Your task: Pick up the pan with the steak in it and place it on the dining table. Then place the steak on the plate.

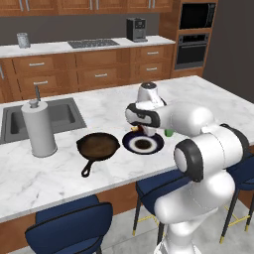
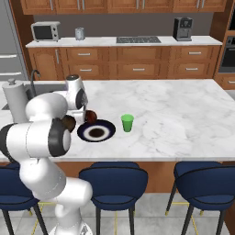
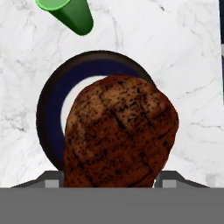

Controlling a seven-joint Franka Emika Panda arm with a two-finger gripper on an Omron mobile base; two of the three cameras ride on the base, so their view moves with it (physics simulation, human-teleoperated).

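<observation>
On the dining table [image 1: 208, 101] sit 1 pan [image 1: 98, 147], 1 plate [image 1: 144, 144], 1 green cup [image 2: 127, 123]; the hand [image 2: 90, 117] clamps 1 steak [image 3: 120, 133].

Hand view, centre: steak [image 3: 120, 133] hides most of the plate [image 3: 50, 103] and its centre; fingertips show on either side of the meat. Green cup [image 3: 68, 15] cut off by top edge. Left base view: arm covers the gripper [image 1: 141, 130], jaws can't be made out; cup mostly hidden behind the arm.
</observation>
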